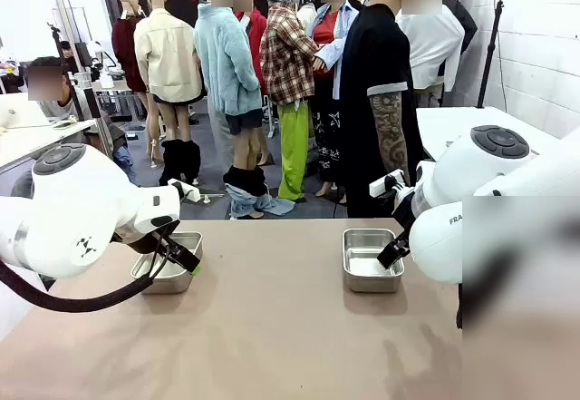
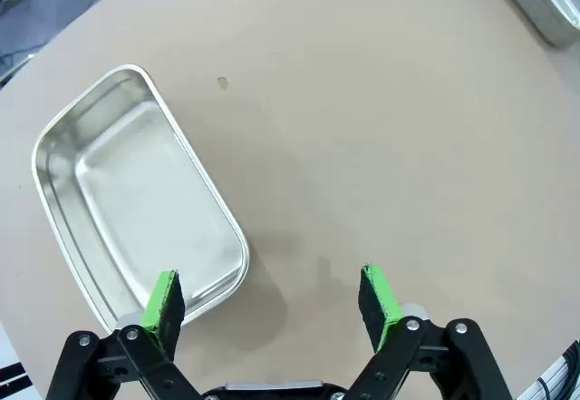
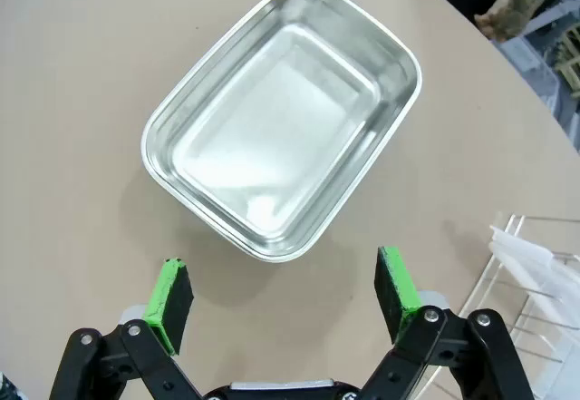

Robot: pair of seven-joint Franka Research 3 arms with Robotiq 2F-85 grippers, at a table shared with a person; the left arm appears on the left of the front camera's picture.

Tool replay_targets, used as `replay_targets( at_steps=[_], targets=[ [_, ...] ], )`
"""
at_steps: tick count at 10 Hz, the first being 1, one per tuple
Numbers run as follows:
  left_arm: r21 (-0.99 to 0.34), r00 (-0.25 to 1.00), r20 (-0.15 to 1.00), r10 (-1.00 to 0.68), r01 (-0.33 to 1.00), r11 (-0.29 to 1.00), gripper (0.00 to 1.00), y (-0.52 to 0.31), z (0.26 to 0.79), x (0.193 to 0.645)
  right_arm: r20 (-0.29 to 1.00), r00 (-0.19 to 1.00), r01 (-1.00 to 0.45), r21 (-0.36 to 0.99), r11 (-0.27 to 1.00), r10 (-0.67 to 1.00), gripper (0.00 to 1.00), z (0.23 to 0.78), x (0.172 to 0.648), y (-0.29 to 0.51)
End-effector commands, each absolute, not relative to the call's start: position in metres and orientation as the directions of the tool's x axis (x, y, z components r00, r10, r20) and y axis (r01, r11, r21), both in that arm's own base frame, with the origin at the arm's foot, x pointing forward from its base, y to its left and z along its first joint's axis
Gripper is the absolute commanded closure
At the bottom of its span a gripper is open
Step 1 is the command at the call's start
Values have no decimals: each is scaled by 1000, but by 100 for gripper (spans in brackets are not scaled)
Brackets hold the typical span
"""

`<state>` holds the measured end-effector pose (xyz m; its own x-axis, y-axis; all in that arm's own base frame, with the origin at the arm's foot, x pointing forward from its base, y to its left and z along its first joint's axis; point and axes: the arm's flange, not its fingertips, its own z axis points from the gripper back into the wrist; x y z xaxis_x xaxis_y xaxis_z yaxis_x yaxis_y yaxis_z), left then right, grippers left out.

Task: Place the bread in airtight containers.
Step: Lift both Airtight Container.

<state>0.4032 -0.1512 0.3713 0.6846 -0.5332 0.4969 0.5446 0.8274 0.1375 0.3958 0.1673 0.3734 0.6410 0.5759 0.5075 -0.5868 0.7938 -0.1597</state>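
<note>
Two airtight containers sit open on the bench (image 1: 272, 336), both close to its far edge, where a person (image 1: 376, 101) stands. The left container (image 1: 174, 282) is also near the bench's left edge; the right container (image 1: 372, 284) lies well apart from it, with broad bare surface between them and toward the robot's side. From the front, each long axis runs from the robot toward the far edge.

In the left wrist view the left container (image 2: 136, 191) slants from upper left to lower right, and the left gripper (image 2: 270, 278) hangs above, spread wide and holding nothing, one pad (image 2: 165, 296) over the container's near corner. The right gripper (image 3: 281, 264), equally wide and holding nothing, hovers just short of the right container (image 3: 281, 119), which slants toward the upper right. A wire rack (image 3: 535, 282) stands near it.
</note>
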Motion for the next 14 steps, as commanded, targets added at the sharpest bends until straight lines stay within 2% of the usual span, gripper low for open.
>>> replay_targets(
  at_steps=[1, 11, 14],
  targets=[
    [138, 685, 497, -533, 545, 827, 0, -151, 371, 403, 507, 641, -587, -160, 794, 576, 0, 373, 396, 167],
    [138, 683, 497, -535, 546, 826, 0, -152, 371, 403, 507, 641, -587, -160, 794, 576, 0, 373, 396, 167],
    [226, 572, 544, -614, 604, 764, 0, -158, 443, 411, 568, 570, -564, -255, 786, 593, 0, 432, 391, 170]
  ],
)
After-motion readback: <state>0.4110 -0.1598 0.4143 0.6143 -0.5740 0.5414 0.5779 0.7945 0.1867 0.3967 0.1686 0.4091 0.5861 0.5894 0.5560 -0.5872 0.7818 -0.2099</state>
